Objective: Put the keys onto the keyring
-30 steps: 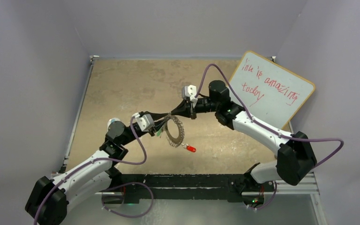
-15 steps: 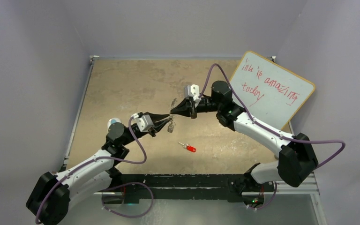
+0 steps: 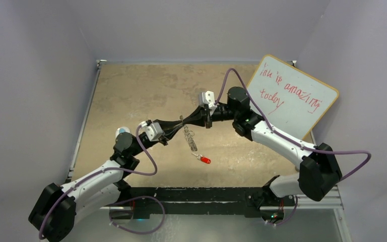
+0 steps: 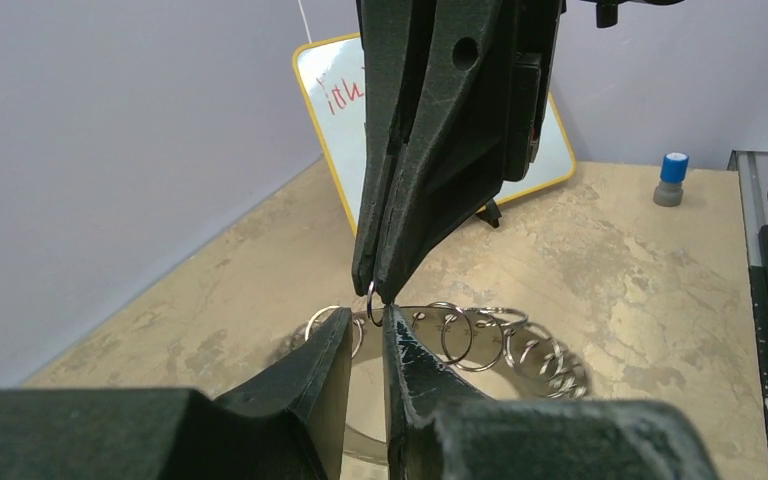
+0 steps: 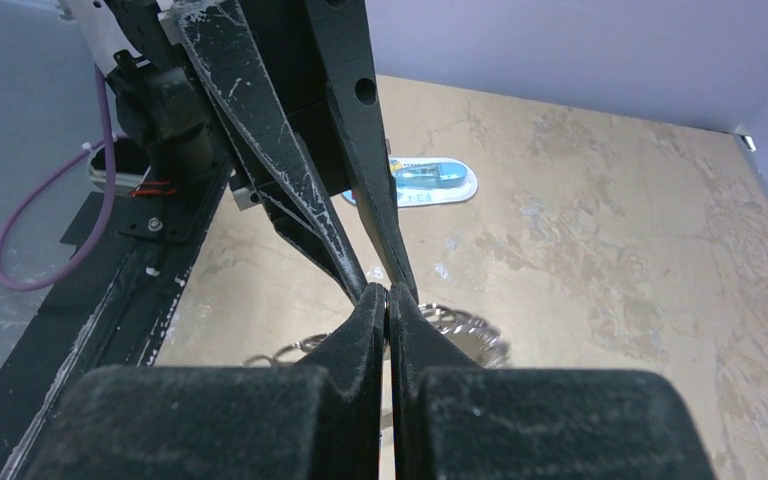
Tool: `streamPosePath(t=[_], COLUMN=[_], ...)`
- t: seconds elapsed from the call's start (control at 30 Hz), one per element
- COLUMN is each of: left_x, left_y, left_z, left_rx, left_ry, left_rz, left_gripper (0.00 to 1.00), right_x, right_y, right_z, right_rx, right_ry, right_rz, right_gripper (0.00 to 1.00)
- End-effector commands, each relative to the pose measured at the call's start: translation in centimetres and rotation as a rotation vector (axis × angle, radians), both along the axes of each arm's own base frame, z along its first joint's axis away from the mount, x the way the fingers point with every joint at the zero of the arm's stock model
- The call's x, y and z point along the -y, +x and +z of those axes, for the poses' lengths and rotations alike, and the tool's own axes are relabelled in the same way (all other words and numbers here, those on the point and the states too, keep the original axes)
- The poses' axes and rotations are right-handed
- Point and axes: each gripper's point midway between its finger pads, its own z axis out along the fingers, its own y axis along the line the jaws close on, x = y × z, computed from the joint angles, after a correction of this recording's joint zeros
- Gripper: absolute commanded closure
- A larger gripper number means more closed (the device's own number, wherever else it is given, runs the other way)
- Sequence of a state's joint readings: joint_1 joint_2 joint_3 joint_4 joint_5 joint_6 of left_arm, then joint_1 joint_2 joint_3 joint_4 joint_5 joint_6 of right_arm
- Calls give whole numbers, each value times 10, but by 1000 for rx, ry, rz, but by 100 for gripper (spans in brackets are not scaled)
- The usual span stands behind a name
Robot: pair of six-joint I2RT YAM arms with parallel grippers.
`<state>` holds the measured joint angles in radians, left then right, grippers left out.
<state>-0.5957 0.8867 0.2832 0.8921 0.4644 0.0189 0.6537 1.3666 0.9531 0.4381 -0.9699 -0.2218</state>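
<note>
The whiteboard (image 3: pixel 295 98) stands tilted at the far right of the bench (image 3: pixel 131 91) and serves as the reference for all positions.

1. Right fingers (image 3: pixel 190 119): located to the left of the whiteboard, above mid-bench. In the right wrist view the two fingers (image 5: pixel 370 320) are pressed together. In the left wrist view their tips pinch one small loop at the rim of the keyring (image 4: pixel 465 335).
2. Left fingers (image 3: pixel 174 127): located further left of the whiteboard, tip to tip with the right fingers. A narrow slot separates the two fingers (image 4: pixel 405 350). The small pinched loop sits just above that slot. The left fingers do not yet clamp the ring.
3. Keyring (image 3: pixel 189 136): suspended clear of the bench, hanging down from the point where the two sets of fingers meet (seen nearly edge-on from above). It is to the left of the whiteboard and well apart from it.
4. Red-headed key (image 3: pixel 205 160): lies flat on the bench, left of the whiteboard and nearer the arm bases, just below the hanging ring in the overhead view.
5. A small blue-capped object (image 4: pixel 671 180) stands on the bench beside the whiteboard.
</note>
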Motion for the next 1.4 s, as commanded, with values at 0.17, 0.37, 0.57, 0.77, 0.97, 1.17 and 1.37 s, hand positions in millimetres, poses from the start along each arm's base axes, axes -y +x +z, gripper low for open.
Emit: streamPosePath(t=[0.17, 0.37, 0.57, 0.77, 0.97, 1.17, 1.37], left_x=[4, 7, 9, 6, 0, -6, -11], left_y=[-1, -2, -7, -13, -23, -32, -37], left_z=[17, 18, 16, 14, 20, 30, 34], left_rx=[52, 56, 58, 42, 74, 103, 119], left_ry=[-33, -27, -20, -44, -105, -186, -220], left_rz=[-30, -51, -74, -81, -90, -100, -100], left_gripper=[90, 91, 100, 100, 100, 100, 100], right_x=[-4, -5, -5, -1, 16, 28, 22], right_y=[-4, -3, -2, -1, -1, -15, -21], right_z=[26, 22, 21, 25, 40, 34, 22], right_rx=[57, 37, 34, 45, 76, 77, 13], right_ry=[60, 47, 44, 66, 172, 200, 187], right_rz=[50, 55, 47, 6, -104, -51, 25], right_gripper=[100, 100, 100, 69, 41, 51, 73])
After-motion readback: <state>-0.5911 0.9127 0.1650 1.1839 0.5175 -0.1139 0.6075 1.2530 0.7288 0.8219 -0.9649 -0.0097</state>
